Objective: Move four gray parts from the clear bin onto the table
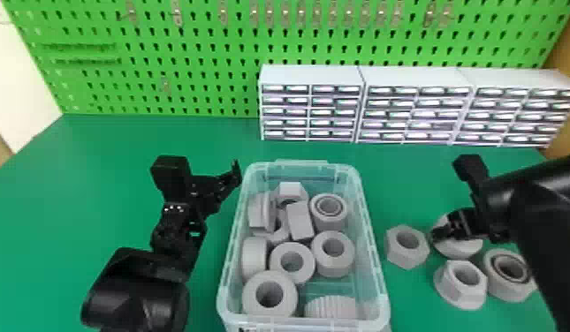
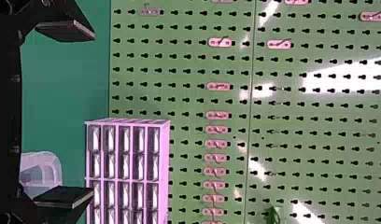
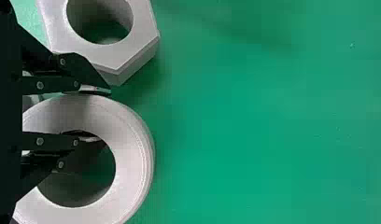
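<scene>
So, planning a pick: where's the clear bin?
In the head view, the clear bin stands near center, in front of the leftmost drawer unit, left of the hexagonal nut.

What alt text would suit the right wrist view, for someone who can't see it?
The robot's black right gripper straddles the wall of a thick, round gray ring with a wide central hole. Close by lies a gray six-sided nut with a round hole, against a smooth green tabletop.
</scene>
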